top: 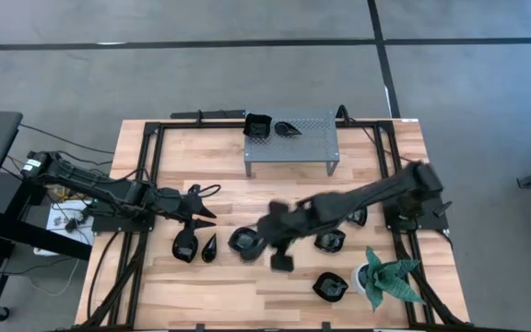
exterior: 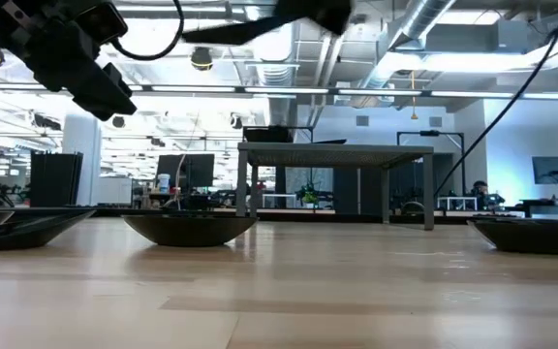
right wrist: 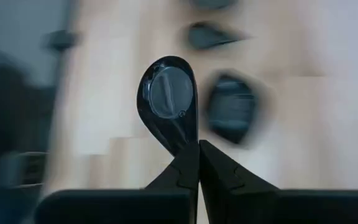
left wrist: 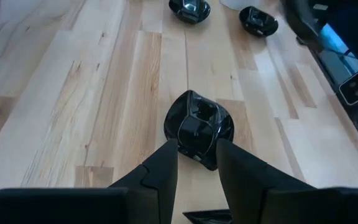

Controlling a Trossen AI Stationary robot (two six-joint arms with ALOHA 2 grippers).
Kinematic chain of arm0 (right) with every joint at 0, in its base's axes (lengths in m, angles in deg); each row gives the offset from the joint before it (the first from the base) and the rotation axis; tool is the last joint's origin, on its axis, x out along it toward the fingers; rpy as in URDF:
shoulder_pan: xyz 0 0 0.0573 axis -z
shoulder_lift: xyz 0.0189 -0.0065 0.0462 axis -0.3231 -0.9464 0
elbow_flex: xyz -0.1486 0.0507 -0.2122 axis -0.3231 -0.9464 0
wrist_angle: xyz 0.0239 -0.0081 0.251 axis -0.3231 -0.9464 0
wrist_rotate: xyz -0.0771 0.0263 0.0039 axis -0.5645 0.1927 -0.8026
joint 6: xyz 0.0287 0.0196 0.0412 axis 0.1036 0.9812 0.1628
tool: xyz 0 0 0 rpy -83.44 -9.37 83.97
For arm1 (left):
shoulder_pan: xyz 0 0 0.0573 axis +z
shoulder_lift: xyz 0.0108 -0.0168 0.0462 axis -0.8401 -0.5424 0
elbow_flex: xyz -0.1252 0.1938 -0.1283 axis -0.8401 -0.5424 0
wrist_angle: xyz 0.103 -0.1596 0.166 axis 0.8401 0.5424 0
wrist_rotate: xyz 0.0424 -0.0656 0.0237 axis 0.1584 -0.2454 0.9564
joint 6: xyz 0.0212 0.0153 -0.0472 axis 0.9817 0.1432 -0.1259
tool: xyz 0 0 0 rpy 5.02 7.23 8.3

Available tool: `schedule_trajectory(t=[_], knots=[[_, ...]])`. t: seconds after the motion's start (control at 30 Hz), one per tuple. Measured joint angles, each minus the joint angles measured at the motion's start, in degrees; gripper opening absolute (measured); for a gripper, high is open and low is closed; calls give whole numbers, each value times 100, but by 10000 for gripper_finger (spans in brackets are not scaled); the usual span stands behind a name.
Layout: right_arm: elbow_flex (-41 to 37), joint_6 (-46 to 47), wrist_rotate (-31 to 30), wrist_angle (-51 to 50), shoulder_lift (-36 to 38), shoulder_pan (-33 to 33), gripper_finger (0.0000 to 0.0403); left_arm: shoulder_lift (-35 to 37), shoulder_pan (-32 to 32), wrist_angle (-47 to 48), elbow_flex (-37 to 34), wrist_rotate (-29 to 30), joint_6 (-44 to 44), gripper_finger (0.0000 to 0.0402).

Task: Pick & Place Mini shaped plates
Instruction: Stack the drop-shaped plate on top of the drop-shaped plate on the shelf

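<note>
The mini shaped plates are small glossy black dishes. Two rest on the grey perforated shelf (top: 291,140): a square one (top: 258,124) and a leaf-shaped one (top: 289,129). Several more lie on the wooden table, among them a teardrop (top: 209,247) and a wavy round one (top: 245,242). My right gripper (right wrist: 197,149), mid-table (top: 273,231), is shut on a teardrop plate (right wrist: 166,99). My left gripper (left wrist: 197,158), at the table's left (top: 207,210), stands open. A wavy-rimmed plate (left wrist: 199,127) lies just ahead of its fingertips, untouched. My right gripper pinches the teardrop plate's pointed tip (right wrist: 182,140) between its two fingertips. The fingers slant downward and lie along the plate's length. The plate sticks out ahead of them with its hollow side toward the wrist camera, lifted clear of the table.
A green spiky plant in a white pot (top: 387,277) stands at the near right corner. More plates lie near it (top: 331,286) and under the right arm (top: 330,242). A black frame (top: 146,184) runs around the table's edges. There is bare wood along the near left.
</note>
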Motion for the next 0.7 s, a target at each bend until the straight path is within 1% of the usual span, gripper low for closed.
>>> schedule_trajectory(t=[0.07,0.13,0.2,0.23,0.37,0.47,0.6,0.7], knots=[[-2,110,-775,-535,425,134,1,2,0,-76,0,0,0,113],[0,386,-1442,-845,788,352,1,0,2,-124,0,0,0,113],[0,795,-1978,-1139,1044,611,1,0,1,-189,-2,0,0,113],[0,1005,-2123,-1207,1144,780,1,0,2,-204,-2,0,0,113],[0,1545,-2155,-1556,1365,1579,1,0,2,-238,-2,2,0,113],[-4,1909,-2135,-1842,1353,2261,1,0,2,-243,-2,2,0,113],[-8,2177,-1724,-1860,1194,3187,1,0,2,-245,-2,2,0,113],[-9,2169,-1350,-1751,1020,3786,0,0,2,-245,-2,2,0,113]])
